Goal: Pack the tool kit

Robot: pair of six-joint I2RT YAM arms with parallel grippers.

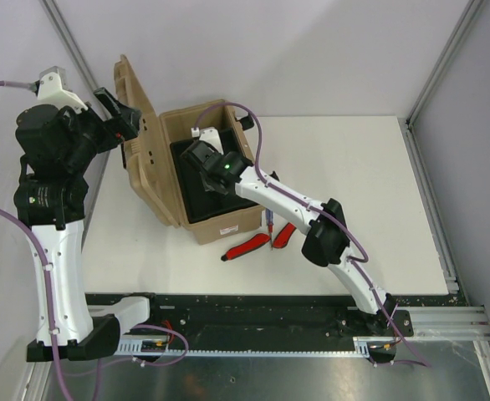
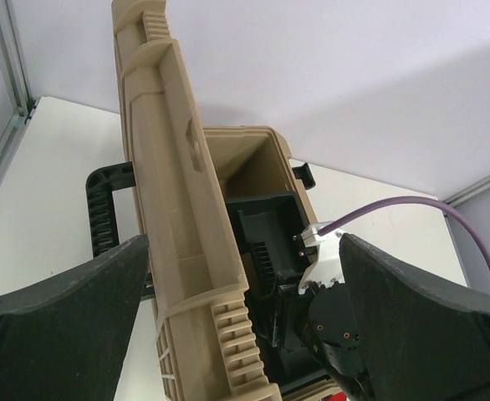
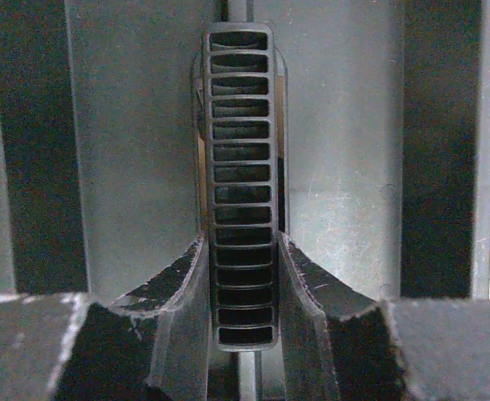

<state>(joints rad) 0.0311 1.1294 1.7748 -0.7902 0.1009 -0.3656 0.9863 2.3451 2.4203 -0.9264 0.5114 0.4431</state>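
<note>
label: small white sticker [image 1: 228,227] on toolbox [image 1: 201,113] front wall, unreadable. toolbox is tan ribbed moulded plastic, at left of table [image 1: 354,167], lid [image 2: 174,209] raised upright. left gripper [image 1: 124,117] fingers wide apart, lid beyond their tips. right gripper [image 3: 241,251] inside box, pinched onto slotted black handle [image 3: 241,125] of scuffed inner tray [image 3: 128,167]. red-handled pliers [image 1: 249,245] on table beside front wall.

One tan toolbox [image 1: 220,221]; one black tray [image 1: 191,199] inside it; two red handles [image 1: 247,246] and one blue-red tool [image 1: 268,222] just beside the toolbox.
</note>
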